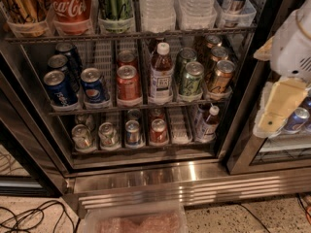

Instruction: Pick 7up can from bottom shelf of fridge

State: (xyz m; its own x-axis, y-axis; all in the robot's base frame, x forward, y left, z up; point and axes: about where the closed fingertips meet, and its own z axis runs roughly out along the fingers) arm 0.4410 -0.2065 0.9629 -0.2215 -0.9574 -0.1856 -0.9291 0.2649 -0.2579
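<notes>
The fridge (146, 176) stands open in front of me, with a shiny steel base strip. Its bottom shelf (180, 125) is the lowest wire rack, with white ribbed lanes. Several cans stand at its front. The 7up can (108, 135) is the pale green and white one with a silver top, second from the left. A pale can (82, 137) is on its left and a blue can (132, 132) on its right. My gripper (279, 108), white and cream, hangs at the far right in front of the right-hand door, well away from the can and outside the shelf.
On the bottom shelf a red can (158, 130) and a small bottle (207, 123) stand to the right, with a bare lane between them. The middle rack holds Pepsi cans (60, 89), a bottle and green cans. A clear tub (136, 220) and cables (29, 217) lie on the floor.
</notes>
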